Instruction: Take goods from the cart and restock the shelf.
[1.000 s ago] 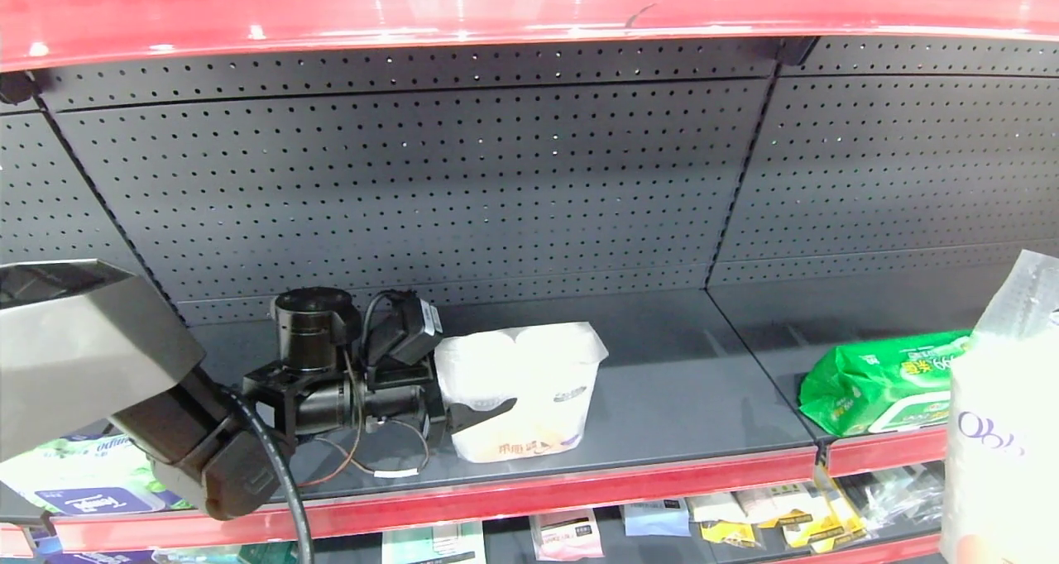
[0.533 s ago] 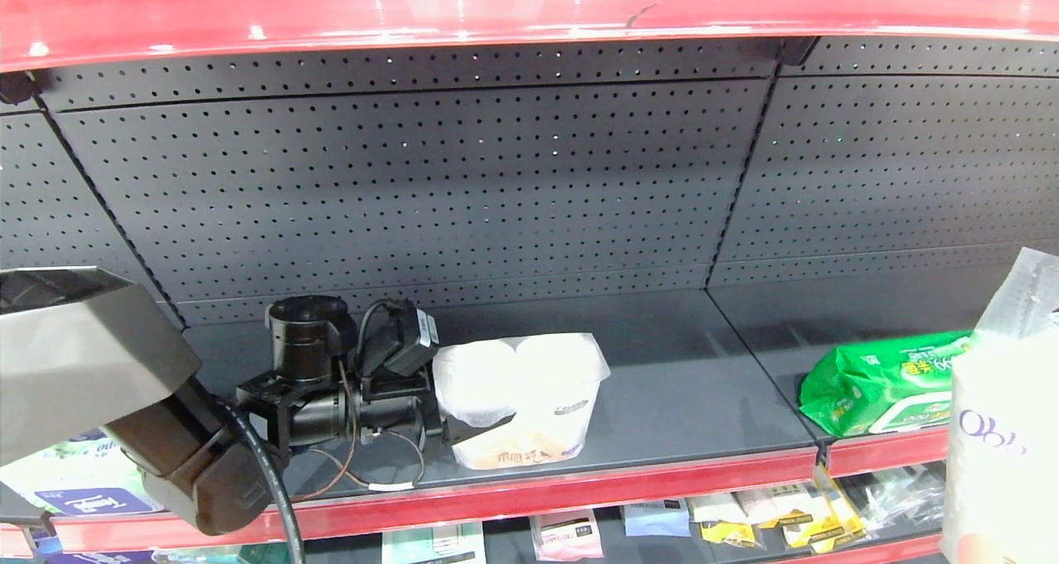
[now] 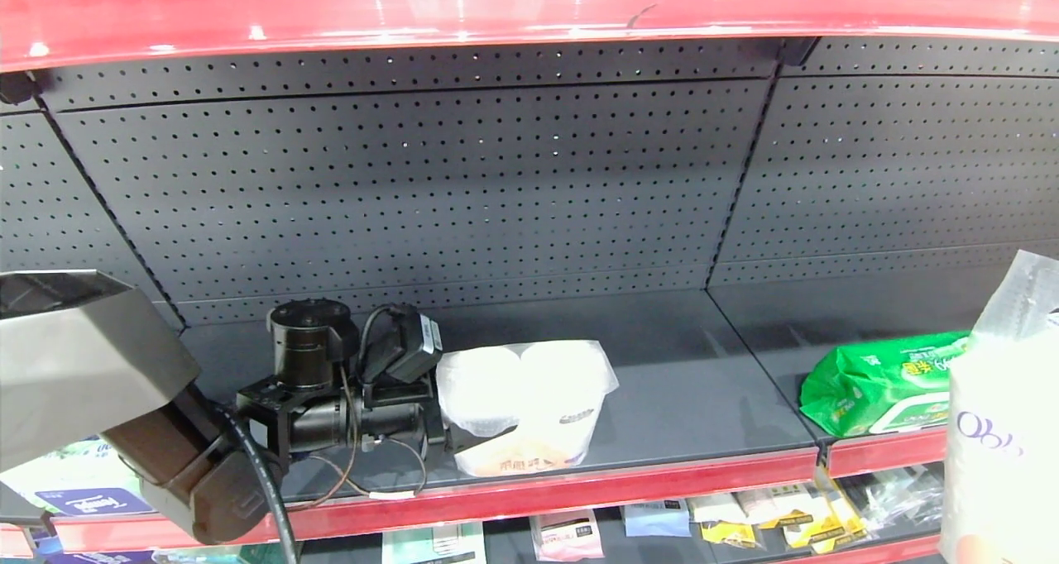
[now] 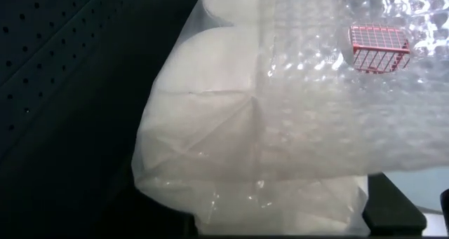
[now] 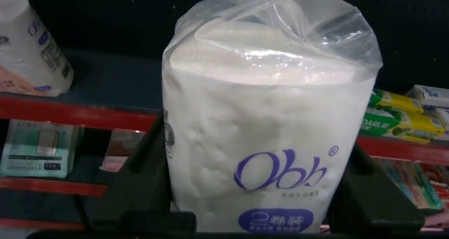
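Left arm stretches rightward, left gripper (image 3: 462,423) clamped on a roll pack (image 3: 529,382); right gripper (image 5: 259,186), near right, clasps a bagged roll (image 5: 270,106).

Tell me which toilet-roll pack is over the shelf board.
The left pack, at the left end effector; the right pack hangs short of the shelf.

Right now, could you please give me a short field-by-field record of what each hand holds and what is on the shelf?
left hand: shut on left roll pack
left roll pack place: upright at the shelf front edge, middle bay
right hand: shut on right roll pack
right roll pack place: held in front of the shelf, at the right
also on shelf: green wipes pack, right bay
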Robot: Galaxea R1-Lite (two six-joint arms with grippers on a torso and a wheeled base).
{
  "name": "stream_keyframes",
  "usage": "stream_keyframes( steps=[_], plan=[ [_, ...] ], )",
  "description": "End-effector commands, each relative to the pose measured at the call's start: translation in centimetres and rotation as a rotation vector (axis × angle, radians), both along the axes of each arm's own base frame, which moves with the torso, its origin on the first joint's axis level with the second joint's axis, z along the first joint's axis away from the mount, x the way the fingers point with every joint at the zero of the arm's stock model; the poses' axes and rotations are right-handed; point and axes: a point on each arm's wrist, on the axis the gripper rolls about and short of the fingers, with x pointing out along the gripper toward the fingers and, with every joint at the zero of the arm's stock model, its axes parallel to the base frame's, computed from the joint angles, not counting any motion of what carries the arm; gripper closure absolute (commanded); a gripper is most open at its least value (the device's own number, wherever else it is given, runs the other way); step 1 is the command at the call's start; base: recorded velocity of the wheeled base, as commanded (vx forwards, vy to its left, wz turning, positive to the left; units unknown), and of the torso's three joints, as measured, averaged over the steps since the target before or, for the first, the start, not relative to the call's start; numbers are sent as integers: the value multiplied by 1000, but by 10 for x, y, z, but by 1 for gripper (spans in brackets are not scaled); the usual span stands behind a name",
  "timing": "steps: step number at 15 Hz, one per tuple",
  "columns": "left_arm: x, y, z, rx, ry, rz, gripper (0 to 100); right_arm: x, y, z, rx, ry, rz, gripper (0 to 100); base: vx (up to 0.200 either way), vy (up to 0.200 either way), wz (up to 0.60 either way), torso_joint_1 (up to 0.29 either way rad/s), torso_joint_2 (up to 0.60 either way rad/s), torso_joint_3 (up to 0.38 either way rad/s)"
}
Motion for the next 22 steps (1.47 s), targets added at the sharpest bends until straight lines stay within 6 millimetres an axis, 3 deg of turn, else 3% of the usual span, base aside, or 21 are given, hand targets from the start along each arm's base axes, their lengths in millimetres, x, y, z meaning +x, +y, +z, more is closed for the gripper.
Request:
stream_keyframes(
  steps=[1, 22],
  plan=[
    [-2, -3, 1, -1, -1, -11, 100, 0, 0, -1, -1, 5, 1, 100, 0, 0, 0, 0, 0, 0],
    [-4, -3, -3, 13, 5, 5, 100, 1, 0, -3, -1, 11, 1, 100, 0, 0, 0, 0, 0, 0]
  ],
)
